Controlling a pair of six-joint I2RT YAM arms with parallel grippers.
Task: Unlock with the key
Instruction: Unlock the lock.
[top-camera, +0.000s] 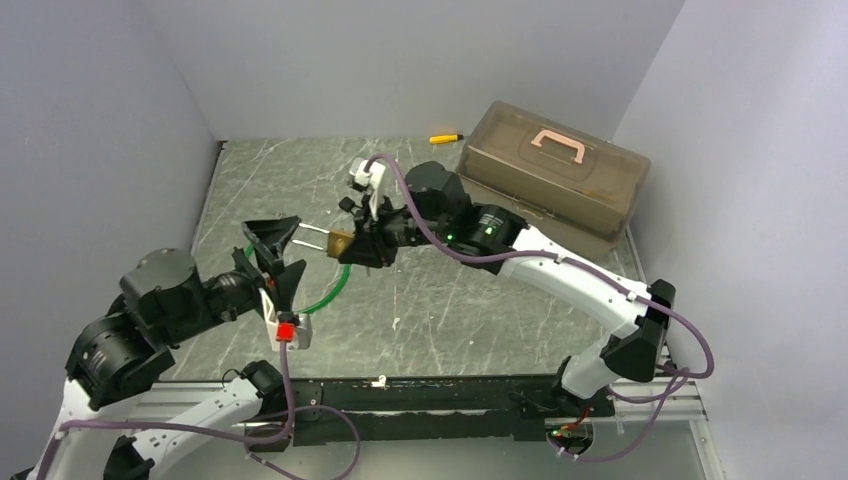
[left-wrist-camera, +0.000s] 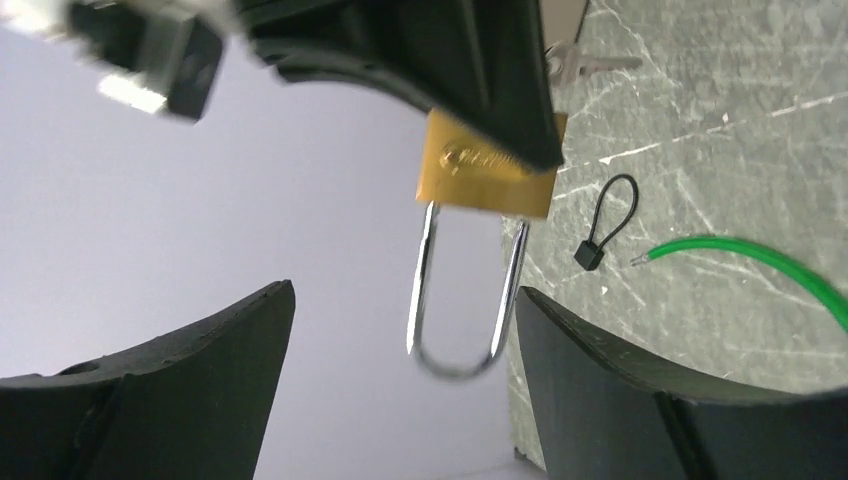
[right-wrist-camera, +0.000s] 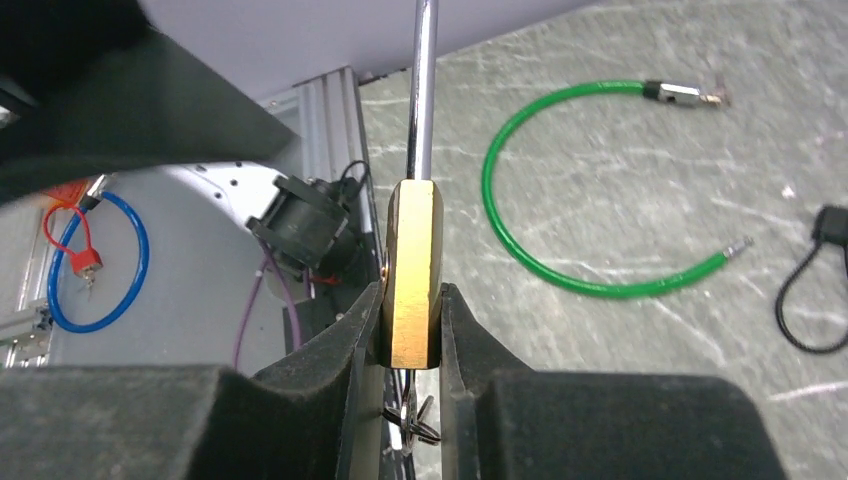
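My right gripper (top-camera: 357, 243) is shut on the brass padlock (top-camera: 340, 241) and holds it above the table. Its fingers clamp the body's flat sides in the right wrist view (right-wrist-camera: 411, 270). The silver shackle (left-wrist-camera: 465, 300) points toward my left gripper (top-camera: 300, 243), which is open. The shackle's loop hangs between the left fingers, close to the right one (left-wrist-camera: 620, 380). A small silvery key (left-wrist-camera: 592, 65) hangs at the padlock's bottom, by the right gripper. Small metal pieces (right-wrist-camera: 415, 415) show below the padlock; I cannot tell what they are.
A green cable loop (top-camera: 330, 293) lies on the table under the grippers. A black cord loop with a small block (left-wrist-camera: 608, 218) lies beside it. A brown translucent toolbox (top-camera: 555, 175) stands at the back right, with a yellow-and-black tool (top-camera: 446, 138) next to it.
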